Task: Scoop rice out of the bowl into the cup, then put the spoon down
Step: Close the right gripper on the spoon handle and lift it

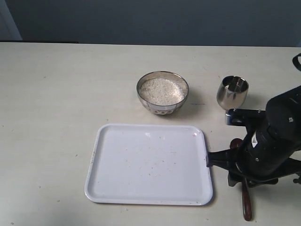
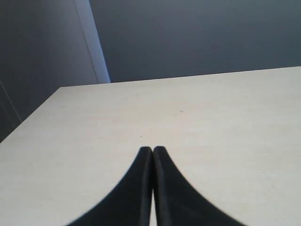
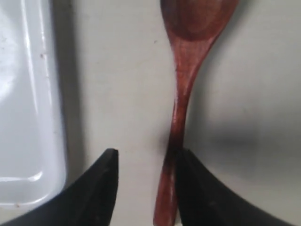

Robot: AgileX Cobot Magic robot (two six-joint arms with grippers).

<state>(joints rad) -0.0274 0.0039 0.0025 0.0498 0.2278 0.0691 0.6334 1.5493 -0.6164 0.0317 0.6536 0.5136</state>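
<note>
Right gripper (image 3: pixel 146 157) spread astride spoon (image 3: pixel 182 89), not gripped; left gripper (image 2: pixel 153 150) pressed together. Bowl (image 1: pixel 162 109) brimming with rice (image 1: pixel 162 90); I judge 0 scoops in cup (image 1: pixel 232 95).

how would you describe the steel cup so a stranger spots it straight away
Find the large white tray in the middle of the table; just behind it in the exterior view sits a wide metal bowl filled with rice. To the right of that bowl, apart from it, stands the cup: smaller, narrower, egg-shaped, smooth shiny steel with no handle.
</note>
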